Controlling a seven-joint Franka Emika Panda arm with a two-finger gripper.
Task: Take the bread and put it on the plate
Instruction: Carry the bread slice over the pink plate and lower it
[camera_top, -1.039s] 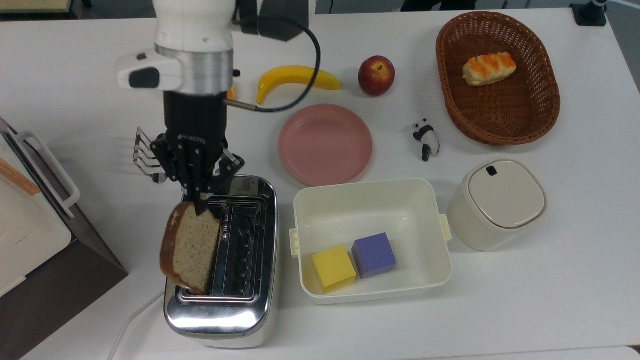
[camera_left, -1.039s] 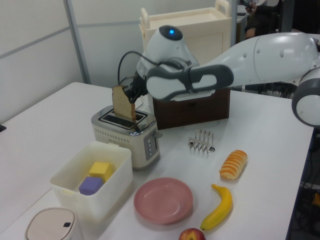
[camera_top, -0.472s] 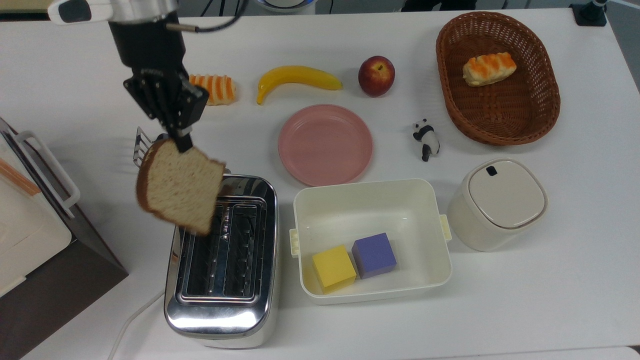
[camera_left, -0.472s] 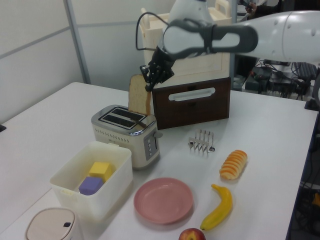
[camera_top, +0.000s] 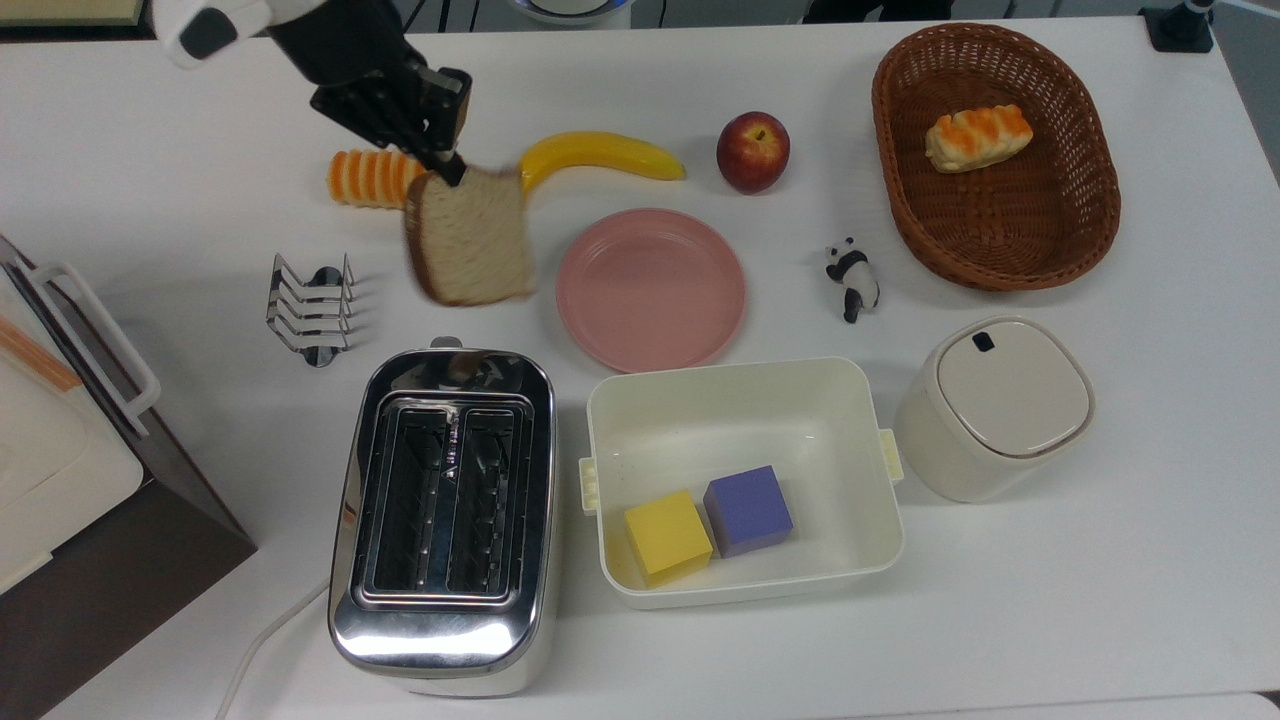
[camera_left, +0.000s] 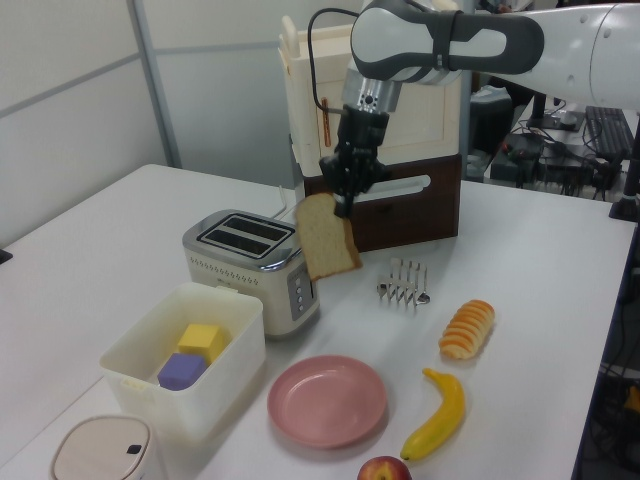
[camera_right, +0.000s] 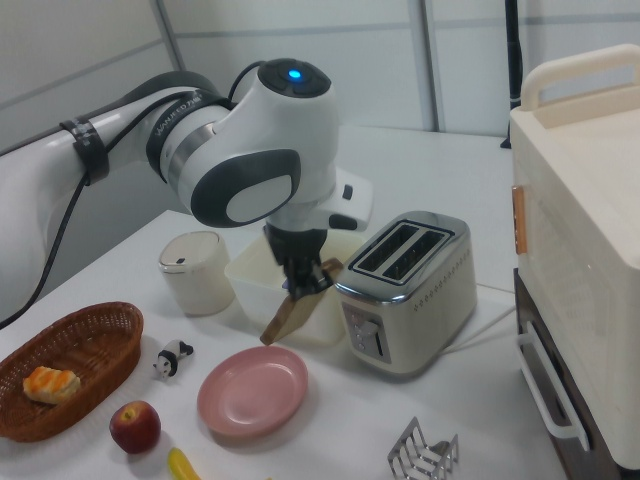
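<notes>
One slice: carrying bread (camera_top: 468, 240), pinched at its top edge by end effector (camera_top: 447, 172), toward plate (camera_top: 650, 290); moving level, still high above the table.

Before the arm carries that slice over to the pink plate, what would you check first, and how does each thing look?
1. Grip: gripper shut on the bread at its top edge: ok.
2. Bread clear of the toaster: ok.
3. Plate bare: ok.
4. Slice over the plate: not ok, it is still short of the plate's left side in the top view.
5. Banana beside the path: ok, apart from the plate.
6. Grip firmness: cannot tell.
</notes>
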